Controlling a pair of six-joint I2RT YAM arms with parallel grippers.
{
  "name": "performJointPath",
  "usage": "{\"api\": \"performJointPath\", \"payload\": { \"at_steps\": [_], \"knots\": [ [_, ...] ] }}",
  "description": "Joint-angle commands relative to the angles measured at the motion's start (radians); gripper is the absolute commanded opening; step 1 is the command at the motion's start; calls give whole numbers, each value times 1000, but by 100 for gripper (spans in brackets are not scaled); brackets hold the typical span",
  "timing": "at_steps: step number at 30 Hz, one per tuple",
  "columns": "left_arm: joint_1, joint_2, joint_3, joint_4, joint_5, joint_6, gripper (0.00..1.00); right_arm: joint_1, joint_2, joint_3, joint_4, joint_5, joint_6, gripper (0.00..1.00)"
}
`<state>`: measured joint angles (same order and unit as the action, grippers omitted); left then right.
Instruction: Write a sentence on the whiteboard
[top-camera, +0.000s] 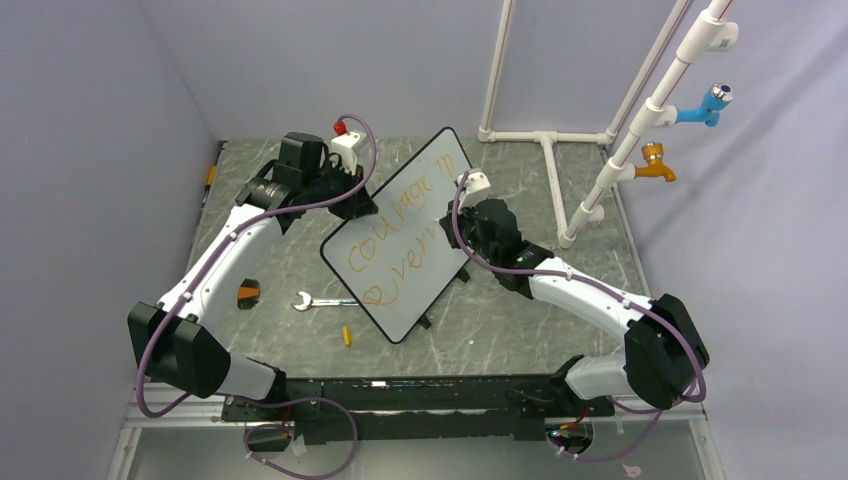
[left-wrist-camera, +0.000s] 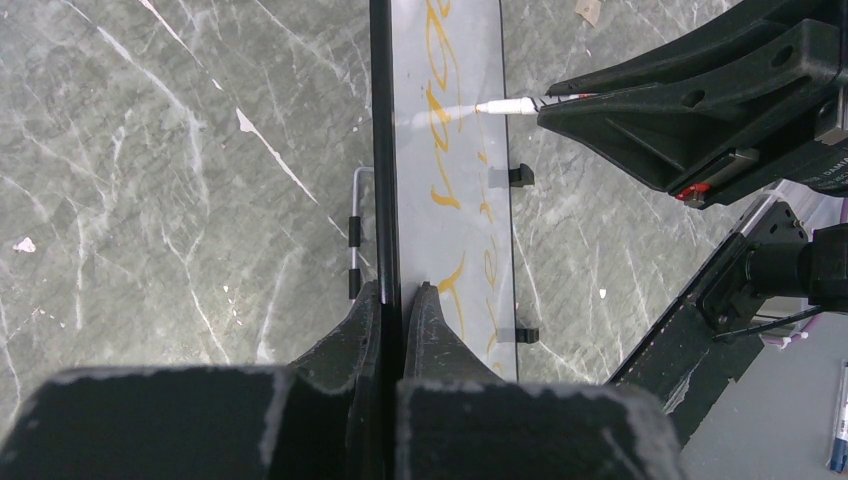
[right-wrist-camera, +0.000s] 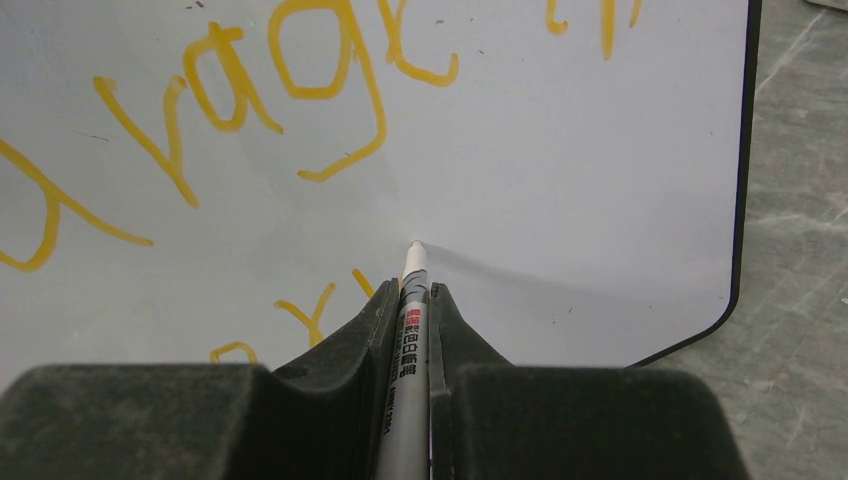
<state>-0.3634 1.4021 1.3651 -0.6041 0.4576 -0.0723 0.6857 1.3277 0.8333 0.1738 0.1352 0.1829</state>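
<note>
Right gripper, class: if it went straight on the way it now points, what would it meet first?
The whiteboard. The right gripper is shut on a marker whose tip points at bare white surface just right of the sentence's lower row. The tip looks at or almost on the board.

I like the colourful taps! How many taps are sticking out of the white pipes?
2. The blue tap is high on the slanted white pipe at the right. The orange tap is just below it. More may be hidden above the picture's top edge.
</note>
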Motion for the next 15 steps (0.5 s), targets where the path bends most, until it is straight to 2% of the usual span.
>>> {"api": "performJointPath", "payload": {
  "at_steps": [1, 15],
  "knots": [
    [-3, -17, -10, -8, -123, 131, 0, 0, 5, 37, 42, -38, -5, 0],
    [-3, -21, -9, -9, -123, 132, 0, -1, -14, -75, 57, -69, 29, 0]
  ]
}}
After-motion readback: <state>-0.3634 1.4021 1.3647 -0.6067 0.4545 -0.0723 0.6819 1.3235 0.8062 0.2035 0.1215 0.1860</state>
